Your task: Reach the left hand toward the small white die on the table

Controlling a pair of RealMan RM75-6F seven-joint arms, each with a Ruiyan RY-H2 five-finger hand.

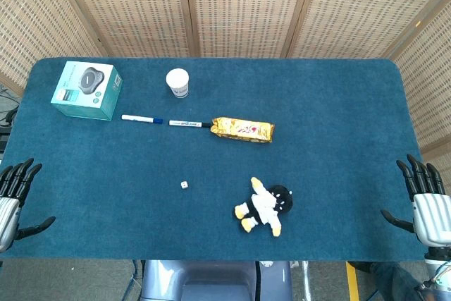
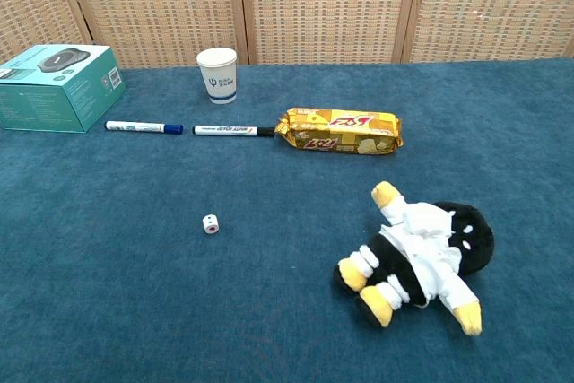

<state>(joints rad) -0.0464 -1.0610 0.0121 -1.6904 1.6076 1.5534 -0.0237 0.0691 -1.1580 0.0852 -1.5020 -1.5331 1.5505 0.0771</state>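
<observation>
Head and chest views of a blue table (image 1: 338, 174). The left hand (image 1: 13, 199) is hovering at the table's near left edge, fingers spread apart and holding nothing. The right hand (image 1: 426, 206) is waiting at the near right edge, likewise spread and holding nothing. Neither hand is showing in the chest view.

The die (image 1: 183, 185) is lying alone on the cloth near the middle, toward the front, well apart from the left hand. In the chest view the die (image 2: 210, 222) is showing a red pip on its front face. To its right a penguin toy (image 1: 264, 206) is lying on its back. Further back a gold biscuit pack (image 1: 243, 129) is lying crosswise, with a black-capped marker (image 1: 184, 123) touching its left end. A blue-capped marker (image 1: 141, 118) is lying in line just left of that one. A paper cup (image 1: 177, 82) is standing upright behind the markers. A teal box (image 1: 87, 89) is sitting at the far left corner.
</observation>
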